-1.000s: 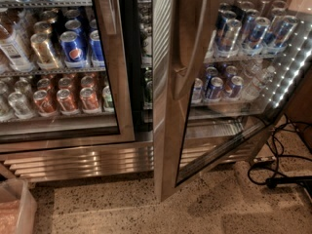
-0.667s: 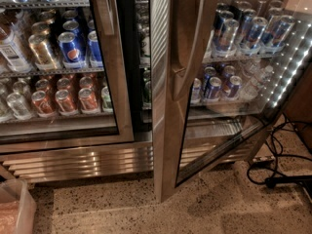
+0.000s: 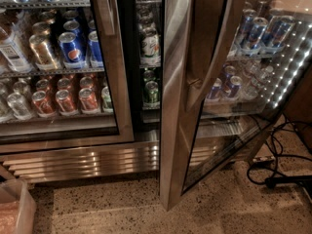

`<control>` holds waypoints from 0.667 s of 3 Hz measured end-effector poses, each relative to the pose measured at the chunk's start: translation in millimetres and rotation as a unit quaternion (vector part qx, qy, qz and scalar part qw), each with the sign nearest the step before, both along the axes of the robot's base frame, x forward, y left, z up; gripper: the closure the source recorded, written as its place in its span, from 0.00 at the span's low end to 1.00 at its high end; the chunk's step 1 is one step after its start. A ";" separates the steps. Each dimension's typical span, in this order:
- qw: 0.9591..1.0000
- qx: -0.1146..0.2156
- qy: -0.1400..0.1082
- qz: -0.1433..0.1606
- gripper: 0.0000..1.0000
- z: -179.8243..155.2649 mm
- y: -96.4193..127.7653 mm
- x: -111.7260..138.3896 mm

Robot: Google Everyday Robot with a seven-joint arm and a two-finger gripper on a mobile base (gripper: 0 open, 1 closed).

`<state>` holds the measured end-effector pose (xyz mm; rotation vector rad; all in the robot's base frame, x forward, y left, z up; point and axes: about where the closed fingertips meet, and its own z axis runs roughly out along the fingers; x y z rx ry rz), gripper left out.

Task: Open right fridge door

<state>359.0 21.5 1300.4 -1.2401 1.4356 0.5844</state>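
Camera view: your right fridge door (image 3: 173, 130) stands ajar at centre, its steel edge jutting toward you, with the bowed handle (image 3: 217, 57) on its front. The left door (image 3: 117, 82) sits closed over Pepsi cans (image 3: 72, 48). Cables (image 3: 278, 165) lie on the floor at right. Your gripper is out of frame, so you cannot tell its grip.

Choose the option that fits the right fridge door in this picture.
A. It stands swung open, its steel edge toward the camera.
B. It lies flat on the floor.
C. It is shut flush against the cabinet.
A: the right fridge door angles out from the cabinet, leaving a gap where green cans show directly on a shelf. The gripper is not in view.
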 end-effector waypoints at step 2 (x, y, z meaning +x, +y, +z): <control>1.000 -0.019 -0.009 0.021 1.00 18.0 14.2 -18.0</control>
